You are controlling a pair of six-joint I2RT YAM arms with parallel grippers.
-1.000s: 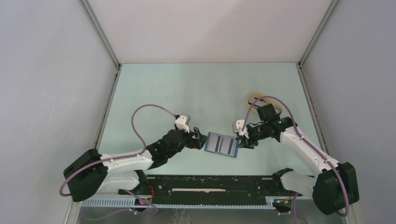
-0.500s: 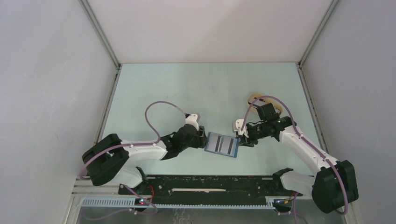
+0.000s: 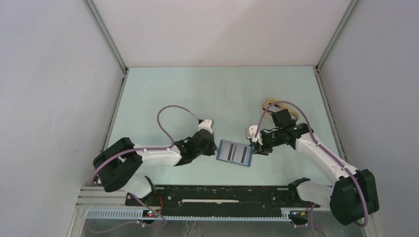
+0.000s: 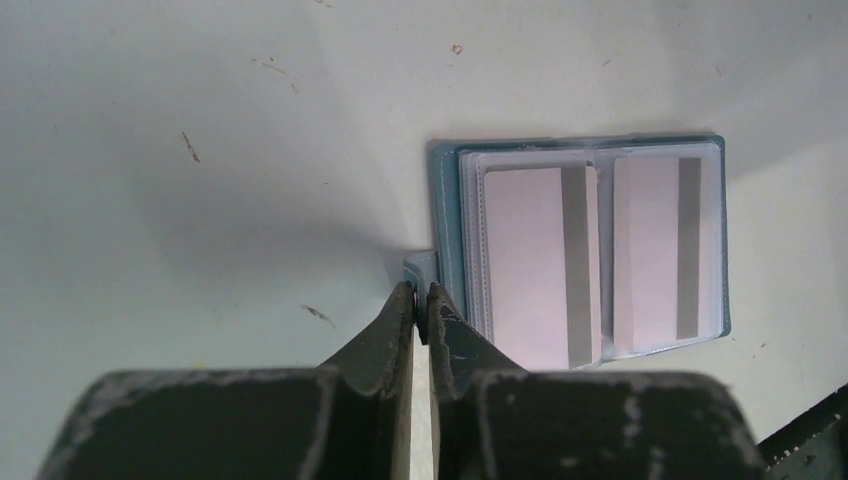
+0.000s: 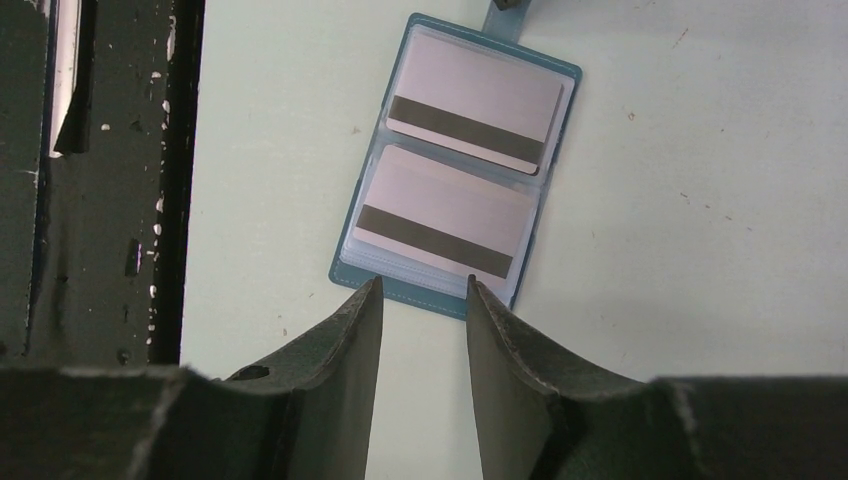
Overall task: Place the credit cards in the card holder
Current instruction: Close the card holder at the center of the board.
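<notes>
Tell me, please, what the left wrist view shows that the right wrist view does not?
Only the left wrist view: the front of the left gripper, its fingers closed on the small blue tab of the card holder. Only the right wrist view: the right gripper, its fingers apart, tips at the holder's opposite edge. Both: the card holder lying open on the table, with two dark-striped credit cards in its clear slots, one per side.
</notes>
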